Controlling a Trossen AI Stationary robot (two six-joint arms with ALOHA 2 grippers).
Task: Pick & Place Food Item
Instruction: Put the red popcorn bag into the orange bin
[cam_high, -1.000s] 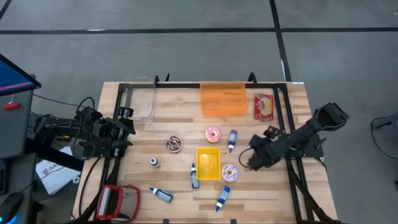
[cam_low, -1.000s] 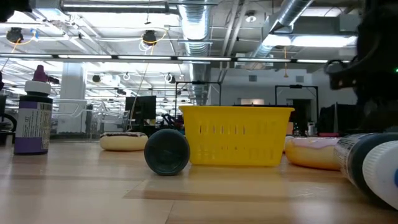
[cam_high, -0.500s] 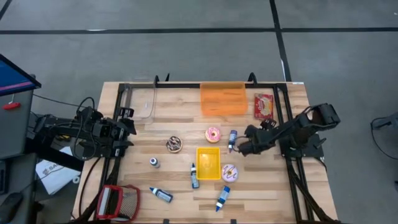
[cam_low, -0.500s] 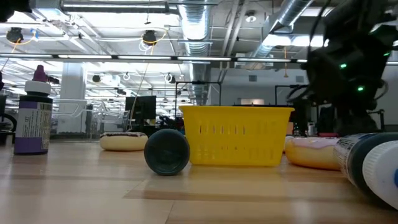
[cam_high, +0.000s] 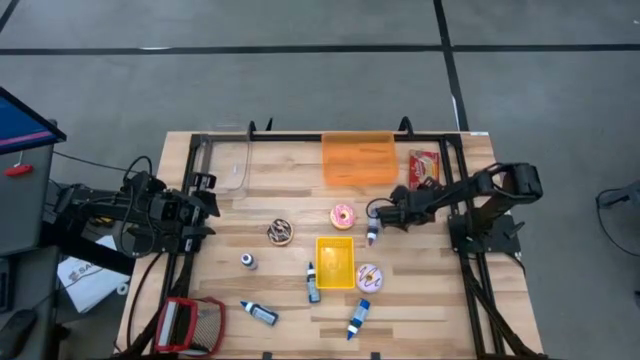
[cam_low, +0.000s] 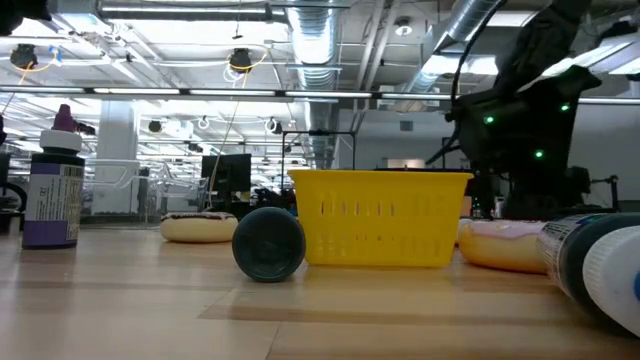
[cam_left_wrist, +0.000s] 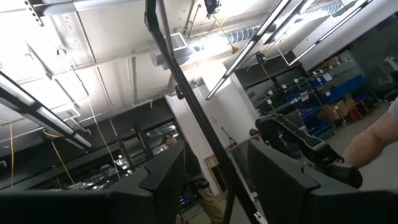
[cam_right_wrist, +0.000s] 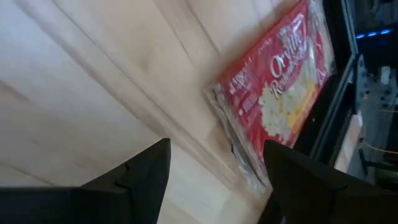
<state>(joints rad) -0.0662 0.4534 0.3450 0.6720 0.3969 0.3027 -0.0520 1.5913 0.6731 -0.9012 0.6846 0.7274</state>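
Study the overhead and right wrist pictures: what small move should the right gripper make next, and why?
Probably ease on toward the popcorn bag and lower over it. The right gripper stands open and empty over bare table, beside the pink donut and a small bottle. Its wrist camera faces the bag, which lies flat near the table's far right corner, untouched. The left gripper waits at the left edge.

A red popcorn packet (cam_right_wrist: 280, 99) lies flat on the wooden table (cam_right_wrist: 74, 93). Its white script brand name begins "Orville", with a second word beneath that starts "Reden" and then becomes unclear. Smaller print on the packet is too fine to read. No other text in any view is legible.
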